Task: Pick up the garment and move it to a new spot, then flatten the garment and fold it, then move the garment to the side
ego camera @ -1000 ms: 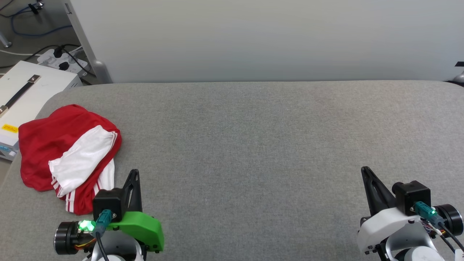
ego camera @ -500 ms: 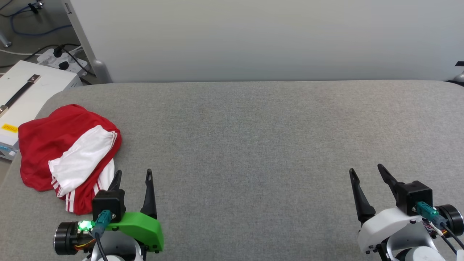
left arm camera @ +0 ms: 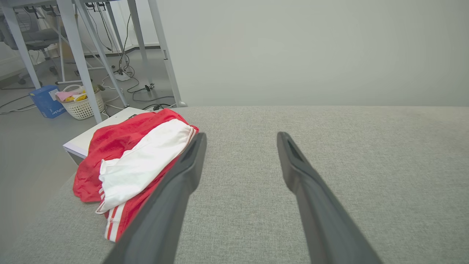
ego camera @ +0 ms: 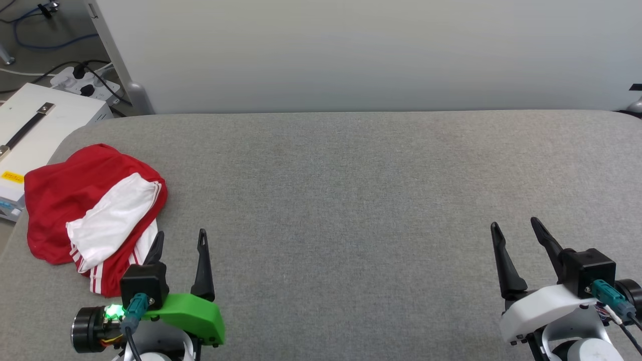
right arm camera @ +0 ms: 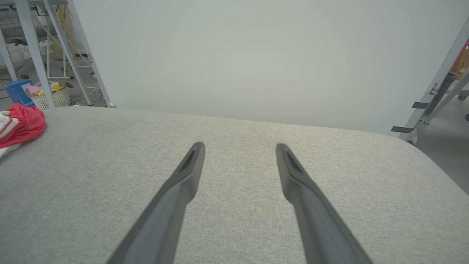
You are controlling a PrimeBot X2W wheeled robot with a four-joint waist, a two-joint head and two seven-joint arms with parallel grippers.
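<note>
While the garment (ego camera: 75, 190) is lying crumpled at the left edge of the head view, on the grey padded surface (ego camera: 351, 190), both grippers are sitting low in the frame. The left gripper (ego camera: 181, 232) is sitting at lower left, fingers spread apart and holding nothing, one fingertip just beside the garment's striped white sleeve. The right gripper (ego camera: 514, 222) is sitting at lower right, well apart from the cloth, fingers likewise spread and empty. A white box (ego camera: 35, 120) is standing at upper left, beyond the garment.
</note>
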